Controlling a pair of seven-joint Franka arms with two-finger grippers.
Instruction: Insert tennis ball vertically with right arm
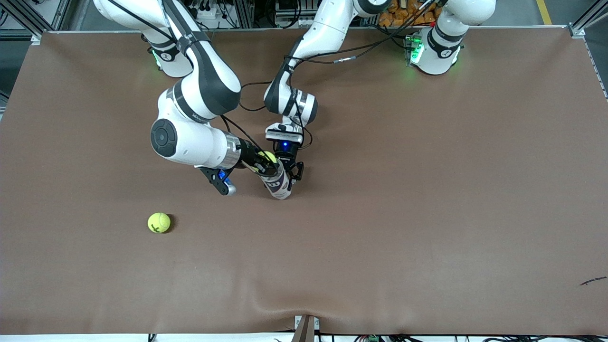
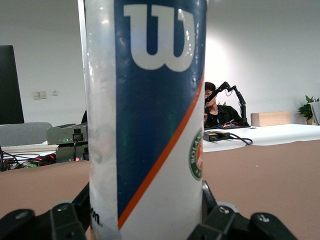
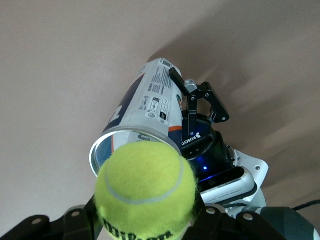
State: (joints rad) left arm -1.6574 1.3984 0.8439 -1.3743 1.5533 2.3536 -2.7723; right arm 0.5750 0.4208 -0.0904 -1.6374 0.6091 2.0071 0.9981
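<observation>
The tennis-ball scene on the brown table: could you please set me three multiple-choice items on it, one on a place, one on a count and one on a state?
1. The fuzzy yellow-green tennis ball in the right gripper is
A. over the open mouth of the tall blue-and-white cylindrical can
B. lying on the table
C. over the right arm's base

2. Yellow-green tennis balls in the front view number
A. one
B. two
C. four

3. The can is
A. lying flat, untouched
B. upright, between the left gripper's jaws
C. capped with a lid

Key: 1 A, the right wrist view shows the ball just above the can's rim. 2 B, one held, and a loose tennis ball on the brown table nearer the front camera. 3 B, the left wrist view shows the jaws on either side of the can's lower part.
</observation>
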